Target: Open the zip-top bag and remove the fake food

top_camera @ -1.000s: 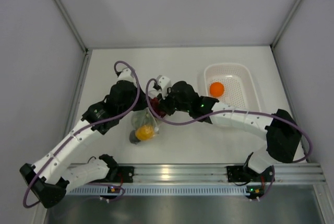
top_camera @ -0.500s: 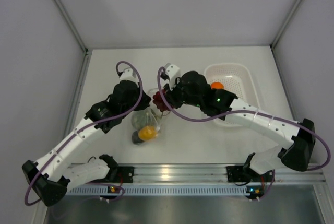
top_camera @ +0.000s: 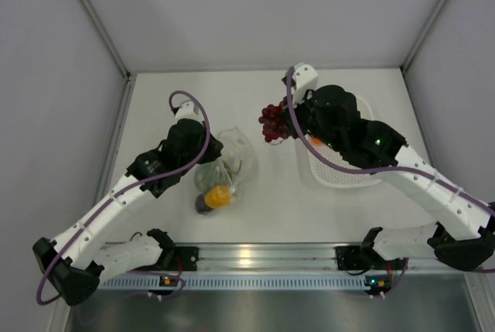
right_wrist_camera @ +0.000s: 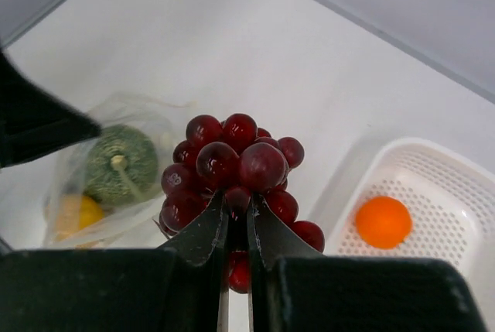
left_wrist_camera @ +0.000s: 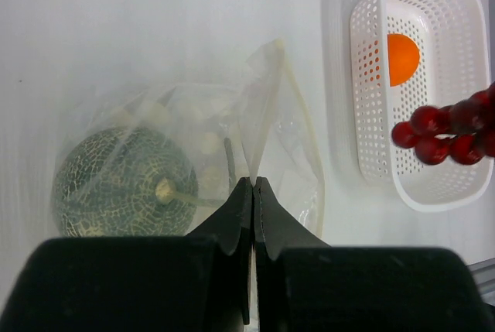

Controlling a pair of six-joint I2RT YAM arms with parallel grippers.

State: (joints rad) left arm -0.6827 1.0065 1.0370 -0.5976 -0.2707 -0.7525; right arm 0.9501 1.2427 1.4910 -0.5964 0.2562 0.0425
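The clear polka-dot zip-top bag (top_camera: 230,160) lies on the table with its mouth open; it also shows in the left wrist view (left_wrist_camera: 267,115) and the right wrist view (right_wrist_camera: 69,185). My left gripper (left_wrist_camera: 253,182) is shut on the bag's edge. Inside are a green melon (left_wrist_camera: 124,183), a yellow lemon (top_camera: 217,196) and a small dark fruit (top_camera: 201,206). My right gripper (right_wrist_camera: 235,202) is shut on the dark red grape bunch (right_wrist_camera: 232,158), held in the air left of the basket (top_camera: 272,124). An orange (right_wrist_camera: 382,221) lies in the basket.
The white perforated basket (top_camera: 363,111) stands at the right, under my right arm; it also shows in the left wrist view (left_wrist_camera: 456,77) and the right wrist view (right_wrist_camera: 448,185). Grey walls close in the table on three sides.
My right gripper has lifted the grape bunch out of the bag and carried it right and back toward the basket. My left gripper has kept its hold on the bag.
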